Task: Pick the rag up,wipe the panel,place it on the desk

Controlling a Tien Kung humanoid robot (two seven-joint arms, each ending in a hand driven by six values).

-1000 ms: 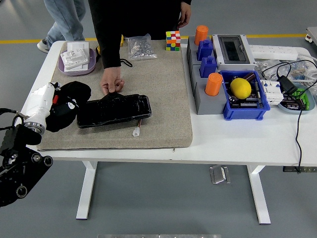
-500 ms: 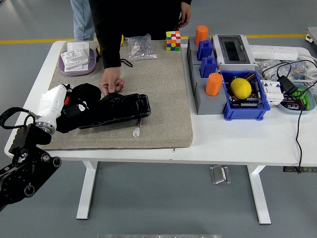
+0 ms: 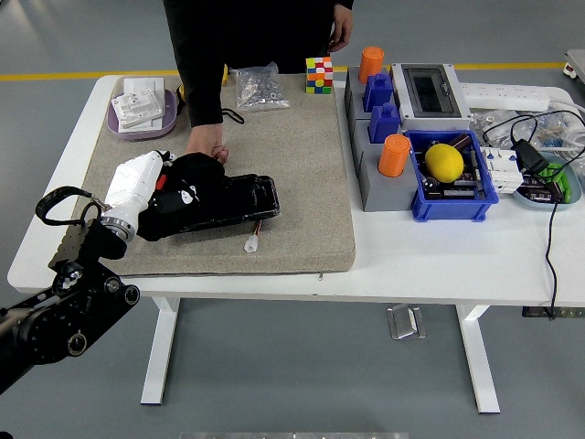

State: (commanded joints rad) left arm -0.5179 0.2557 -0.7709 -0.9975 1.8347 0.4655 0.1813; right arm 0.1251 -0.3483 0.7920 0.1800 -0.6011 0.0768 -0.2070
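Left hand (image 3: 187, 178) comes in from the near left over the grey mat (image 3: 302, 183). It is white and stands out against the black rag (image 3: 196, 174) bunched under it, but I can't tell whether the fingers are closed on the cloth. The rag sits on the left end of the black panel (image 3: 219, 203), which lies flat on the mat. A person's hand (image 3: 207, 146) is pressed at the middle of the panel's far edge, touching or just beside the rag. The right arm is out of view.

Risks, my read:
- The wipe stroke could drag the panel instead of the rag sliding on it, if the person lets go.
- Robot hand and person's hand are very close, so contact is likely if the stroke goes to the far side.
- The small white connector (image 3: 252, 243) on its lead just near the panel could snag if the panel shifts.

Counts, left to right: one purple tray (image 3: 142, 123), one rag, one panel, one bag of screws (image 3: 259, 87), one colour cube (image 3: 319, 75), two orange cylinders (image 3: 394, 155), one lemon (image 3: 444, 162) in one blue bin (image 3: 454, 203).
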